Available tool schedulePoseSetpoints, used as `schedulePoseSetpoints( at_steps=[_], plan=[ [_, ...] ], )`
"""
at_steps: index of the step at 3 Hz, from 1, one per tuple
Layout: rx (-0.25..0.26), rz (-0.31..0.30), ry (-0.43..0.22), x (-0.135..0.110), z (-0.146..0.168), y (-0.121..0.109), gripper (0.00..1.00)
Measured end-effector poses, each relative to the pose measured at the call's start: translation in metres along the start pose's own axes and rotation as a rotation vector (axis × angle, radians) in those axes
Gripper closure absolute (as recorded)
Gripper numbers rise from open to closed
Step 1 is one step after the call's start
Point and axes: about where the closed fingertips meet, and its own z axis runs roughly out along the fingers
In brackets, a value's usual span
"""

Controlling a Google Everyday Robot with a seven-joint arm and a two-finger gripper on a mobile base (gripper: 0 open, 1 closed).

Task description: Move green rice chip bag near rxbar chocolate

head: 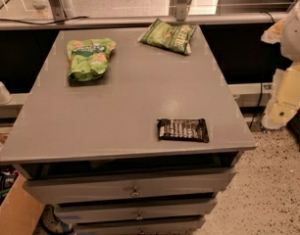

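Note:
The green rice chip bag [89, 58] is bright lime green and lies at the back left of the grey table top [115, 116]. The rxbar chocolate [183, 129] is a small dark bar with white lettering. It lies flat near the front right edge. The two are far apart, with bare table between them. My gripper [288, 94] seems to be the white and pale-yellow shape at the right edge of the view. It is off the table's right side and touches neither thing.
A flatter olive-green bag with white lettering [168, 35] lies at the back right of the table. Below the top are drawers [134, 187]. A rail [140, 21] runs behind the table. A cardboard box [15, 212] stands at the lower left.

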Motion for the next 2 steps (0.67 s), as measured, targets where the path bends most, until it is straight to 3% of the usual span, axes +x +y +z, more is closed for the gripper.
schedulePoseSetpoints(
  at_steps=[1, 2],
  plan=[
    [0.000, 0.000, 0.000, 0.000, 0.000, 0.000, 0.00],
    [-0.001, -0.036, -0.061, -0.018, 0.005, -0.013, 0.00]
  ],
)
